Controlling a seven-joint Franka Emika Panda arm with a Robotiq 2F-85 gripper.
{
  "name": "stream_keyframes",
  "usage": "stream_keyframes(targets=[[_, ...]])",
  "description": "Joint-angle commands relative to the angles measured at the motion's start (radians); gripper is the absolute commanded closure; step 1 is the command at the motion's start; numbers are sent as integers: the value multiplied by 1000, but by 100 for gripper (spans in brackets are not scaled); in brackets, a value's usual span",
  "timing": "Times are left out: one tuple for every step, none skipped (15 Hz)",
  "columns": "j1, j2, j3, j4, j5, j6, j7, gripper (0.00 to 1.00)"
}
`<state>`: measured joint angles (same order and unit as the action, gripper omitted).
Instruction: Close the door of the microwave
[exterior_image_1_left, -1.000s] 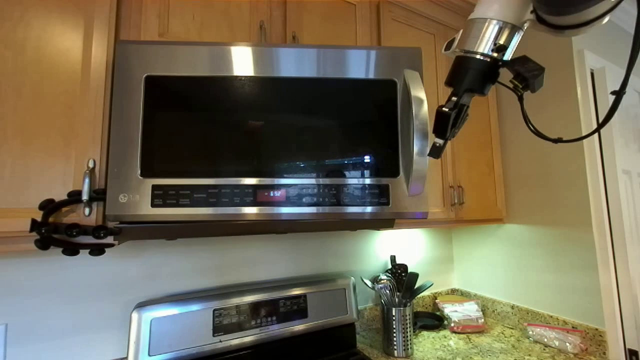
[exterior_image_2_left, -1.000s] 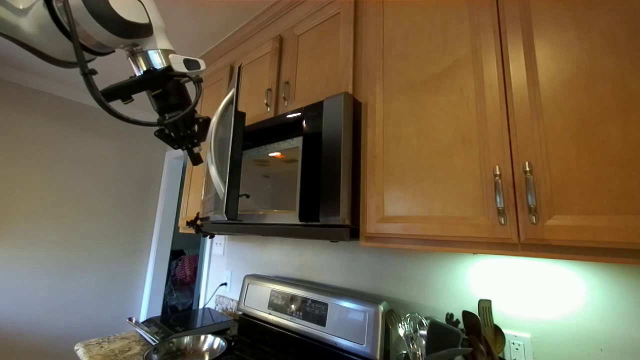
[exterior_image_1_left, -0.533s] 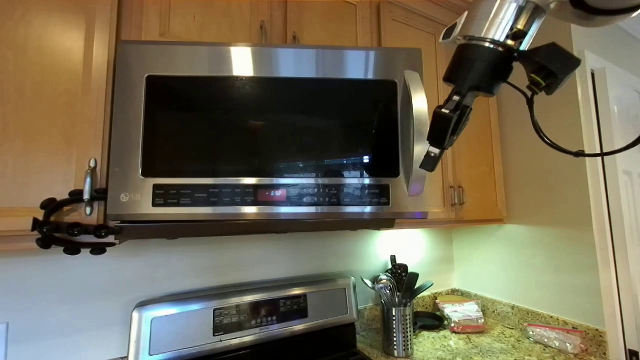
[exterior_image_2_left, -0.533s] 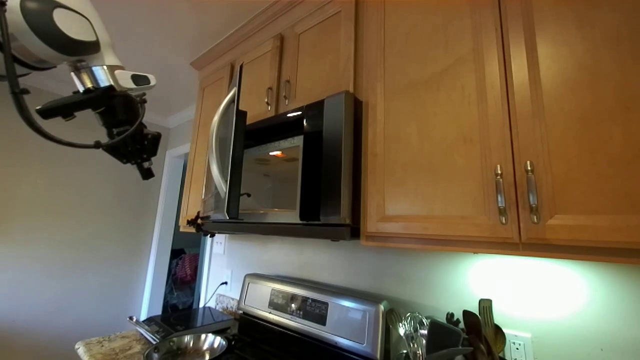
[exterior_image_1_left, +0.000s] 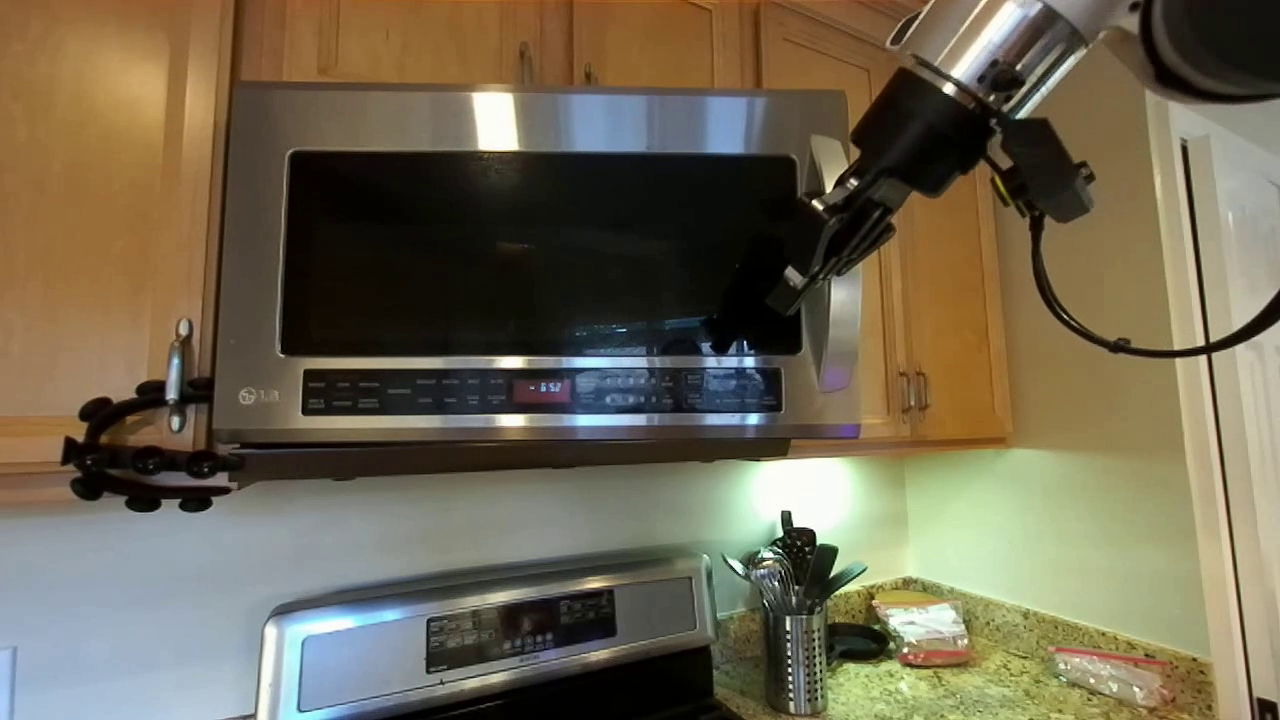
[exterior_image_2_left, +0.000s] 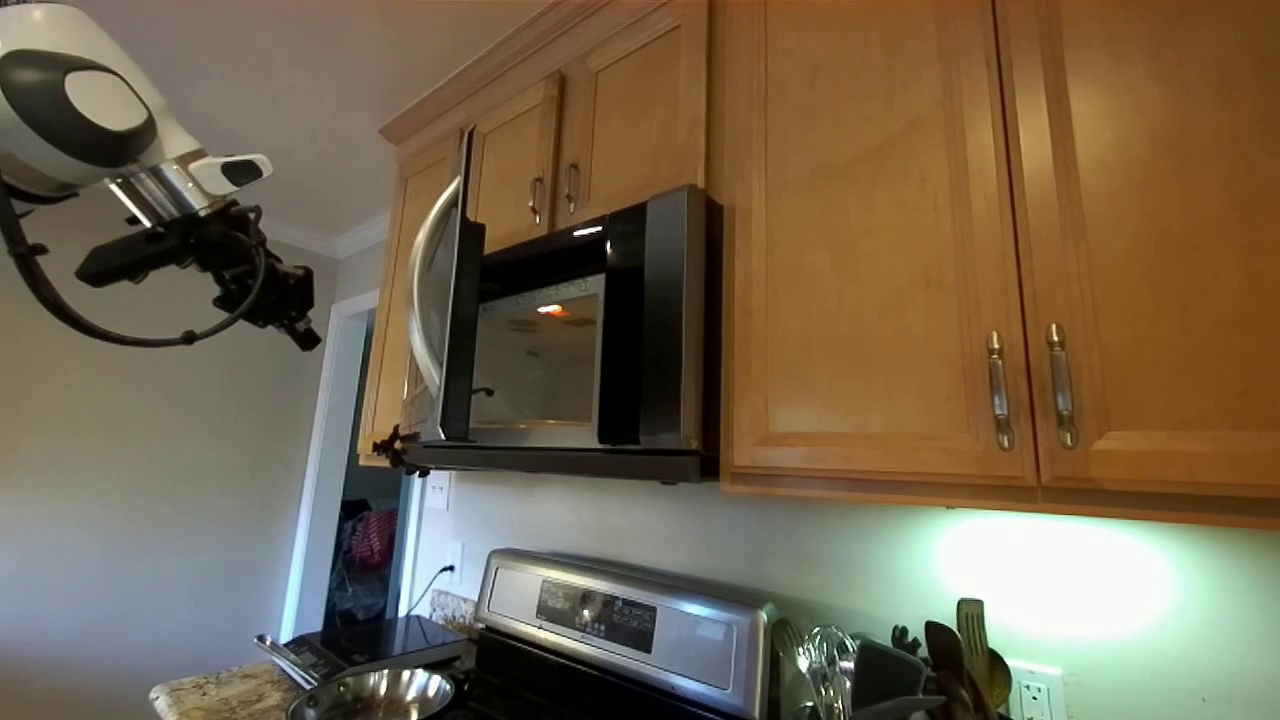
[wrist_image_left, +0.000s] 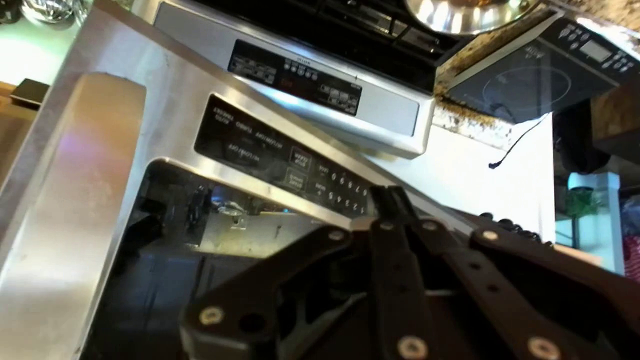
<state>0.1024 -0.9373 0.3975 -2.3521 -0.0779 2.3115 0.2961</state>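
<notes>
The door (exterior_image_1_left: 540, 255) stands ajar, its handle (exterior_image_1_left: 842, 330) partly hidden in an exterior view behind jaws pressed together.

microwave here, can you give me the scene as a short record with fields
appliance: steel microwave under wooden cabinets, above the stove
door status: door open, swung out from the microwave body
grip point: curved steel handle, ungripped
robot: fingers shut, holding nothing, in front of the door, apart from it
task: door not yet closed
nearby: steel utensil holder on the counter beside the stove
</notes>
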Motion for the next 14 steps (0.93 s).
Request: stream_keyframes(targets=[[-77,-30,3,-44,-51,92,35,100],[-89,-30,-4,-43,-56,93,31,100],[-102,-30,-9,-42,-61,91,28,100],[-113,-29,-15,-39,-66,83,22,100],[-119,-29,-21,-39,-68,84,19,100],[-122,-27,-30,-39,-69,82,12,100],[-126,-25,-36,-38,-72,78,7,100],[-122,-21,-57,-46,-74,87,-11,100],[-121,-20,-74,-54,-74,92,-21,100],[-118,-15,-94,-60,-71,97,-36,100],[-117,-12,-111,-65,-71,99,-50,100],[-119,-9,-129,-69,-71,98,-63,100],[-120,-6,-145,-71,-70,94,-76,100],[-120,-1,-162,-72,-70,90,-95,100]])
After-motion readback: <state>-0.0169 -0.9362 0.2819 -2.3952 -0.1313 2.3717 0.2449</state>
